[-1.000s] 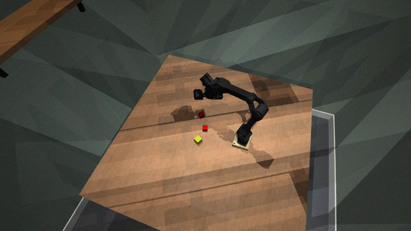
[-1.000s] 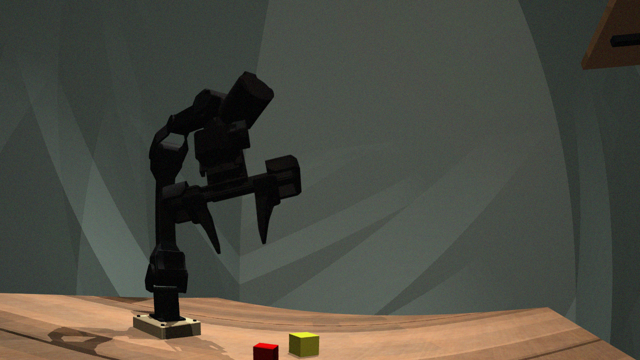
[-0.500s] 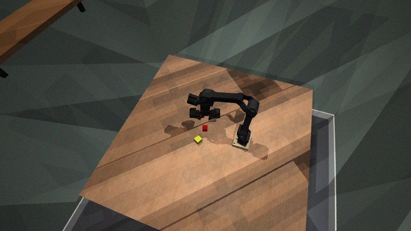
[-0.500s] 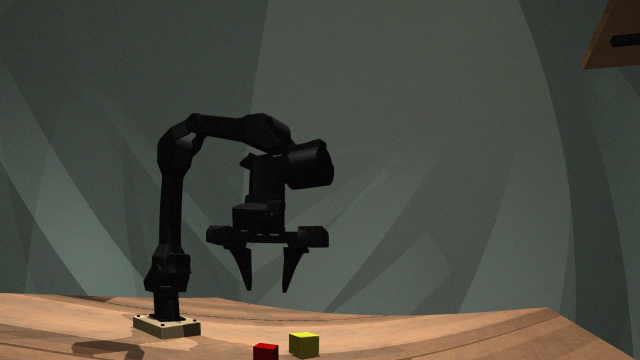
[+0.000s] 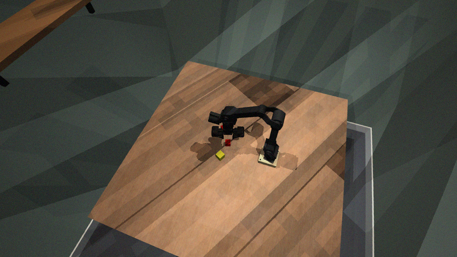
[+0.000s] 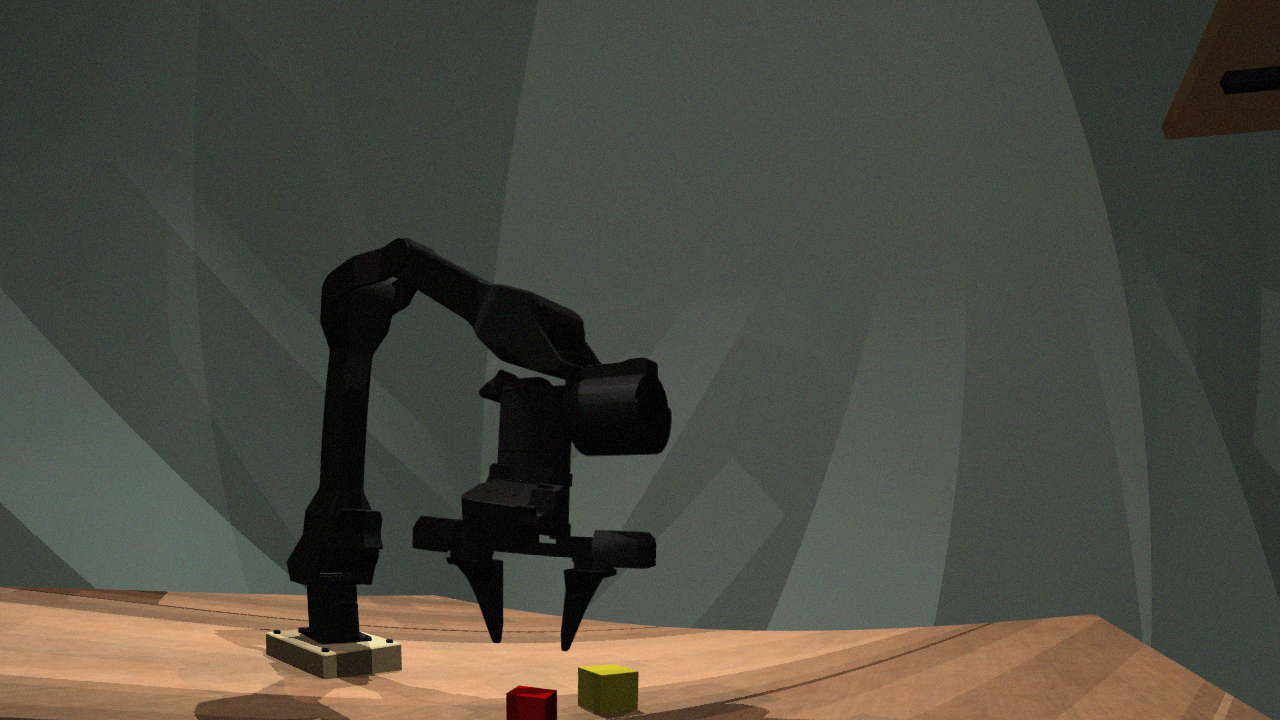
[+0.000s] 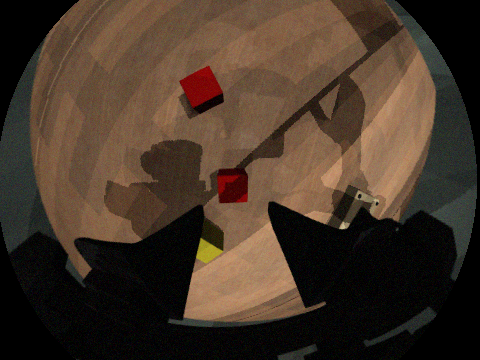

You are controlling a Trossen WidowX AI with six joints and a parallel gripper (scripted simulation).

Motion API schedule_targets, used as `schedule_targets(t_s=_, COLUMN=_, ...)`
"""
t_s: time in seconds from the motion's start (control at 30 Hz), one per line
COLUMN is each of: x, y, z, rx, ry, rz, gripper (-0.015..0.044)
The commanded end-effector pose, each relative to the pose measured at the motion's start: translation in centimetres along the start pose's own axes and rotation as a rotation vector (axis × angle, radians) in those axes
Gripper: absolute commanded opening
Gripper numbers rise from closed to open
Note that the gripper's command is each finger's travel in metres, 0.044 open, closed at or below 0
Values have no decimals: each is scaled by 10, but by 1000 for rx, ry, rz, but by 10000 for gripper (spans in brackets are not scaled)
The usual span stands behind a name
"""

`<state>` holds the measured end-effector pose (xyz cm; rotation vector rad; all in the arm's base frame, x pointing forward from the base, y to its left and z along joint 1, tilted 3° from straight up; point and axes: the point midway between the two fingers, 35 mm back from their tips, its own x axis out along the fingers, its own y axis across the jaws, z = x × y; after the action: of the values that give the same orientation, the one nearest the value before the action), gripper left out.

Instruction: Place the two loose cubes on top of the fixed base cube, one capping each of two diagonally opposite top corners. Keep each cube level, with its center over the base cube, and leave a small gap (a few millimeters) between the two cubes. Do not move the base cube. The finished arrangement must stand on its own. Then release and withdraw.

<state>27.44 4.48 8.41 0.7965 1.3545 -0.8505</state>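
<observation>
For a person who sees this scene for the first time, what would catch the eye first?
Probably the black arm, arching over the wooden table, its open gripper pointing down. Next, two bright red cubes and a yellow cube on the tabletop near it.

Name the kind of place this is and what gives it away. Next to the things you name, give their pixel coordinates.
Probably a robot test bench indoors: a black arm bolted by its pale base plate [image 5: 261, 161] [image 6: 384, 660] to a wooden tabletop [image 5: 238, 202] [image 6: 805, 662], with small red and yellow cubes laid out nearby.
</observation>
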Motion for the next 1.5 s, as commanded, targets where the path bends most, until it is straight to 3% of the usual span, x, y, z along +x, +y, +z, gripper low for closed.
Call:
schedule_targets(t_s=0.0, x=10, y=0, z=-1, rx=-1, ry=5, rz=1, gripper=265)
schedule_targets(t_s=1.03, x=58, y=0, z=-1, rx=-1, ry=5, rz=1, gripper=265)
schedule_targets(t_s=1.23, x=58, y=0, z=-1, rx=-1, ry=5, rz=1, gripper=107)
schedule_targets(t_s=1.47, x=54, y=1, z=-1, rx=-4, ry=4, rz=1, gripper=105)
